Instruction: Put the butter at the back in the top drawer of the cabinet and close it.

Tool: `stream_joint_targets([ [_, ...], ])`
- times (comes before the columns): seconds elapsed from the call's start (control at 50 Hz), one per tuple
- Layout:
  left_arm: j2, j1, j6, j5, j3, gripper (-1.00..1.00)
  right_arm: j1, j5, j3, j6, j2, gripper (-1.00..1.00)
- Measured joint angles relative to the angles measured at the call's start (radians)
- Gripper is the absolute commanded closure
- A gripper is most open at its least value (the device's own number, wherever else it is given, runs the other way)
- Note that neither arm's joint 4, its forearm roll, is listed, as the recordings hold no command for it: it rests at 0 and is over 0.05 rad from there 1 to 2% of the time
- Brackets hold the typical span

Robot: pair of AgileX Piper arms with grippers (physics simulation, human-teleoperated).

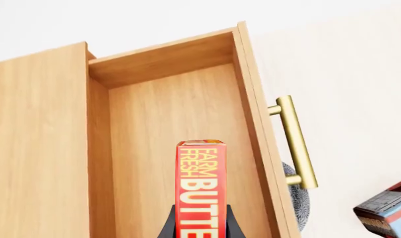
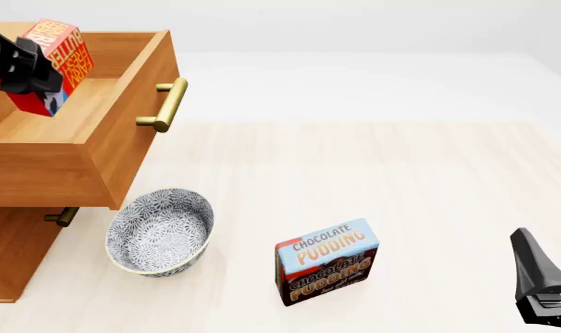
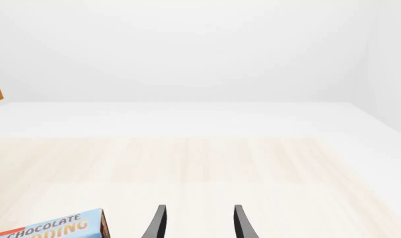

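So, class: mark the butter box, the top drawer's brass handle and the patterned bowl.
butter box [image 1: 201,191], left wrist view, its red lettered face.
brass handle [image 2: 169,104], front view, middle of the bar.
patterned bowl [image 2: 160,232], front view, its inner wall.

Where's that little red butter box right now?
Front view, far left: the left gripper holds the butter above the open top drawer.

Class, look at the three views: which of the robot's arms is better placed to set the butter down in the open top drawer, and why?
The left. Its claw already grips the butter above the open top drawer of the cabinet. The right claw is open, holding nothing, far across the table.
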Motion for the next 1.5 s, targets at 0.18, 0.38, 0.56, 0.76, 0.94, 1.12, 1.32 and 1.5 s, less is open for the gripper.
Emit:
stream_joint_targets([
  [0.18,0.006,0.006,-0.004,-0.014,0.017,1.0,0.0,0.0,0.0,0.0,0.0,-1.0],
  [0.38,0.012,0.012,-0.008,-0.025,0.033,1.0,0.0,0.0,0.0,0.0,0.0,-1.0],
  [0.56,0.016,0.02,-0.013,-0.036,0.047,1.0,0.0,0.0,0.0,0.0,0.0,-1.0],
  [0.76,0.022,0.026,-0.018,-0.046,0.059,1.0,0.0,0.0,0.0,0.0,0.0,-1.0],
  [0.94,0.029,0.031,-0.022,-0.054,0.068,1.0,0.0,0.0,0.0,0.0,0.0,-1.0],
  [1.12,0.037,0.034,-0.025,-0.062,0.075,1.0,0.0,0.0,0.0,0.0,0.0,-1.0],
  [1.32,0.044,0.038,-0.027,-0.071,0.082,1.0,0.0,0.0,0.0,0.0,0.0,-1.0],
  [1.5,0.052,0.041,-0.03,-0.082,0.089,1.0,0.0,0.0,0.0,0.0,0.0,-1.0],
])
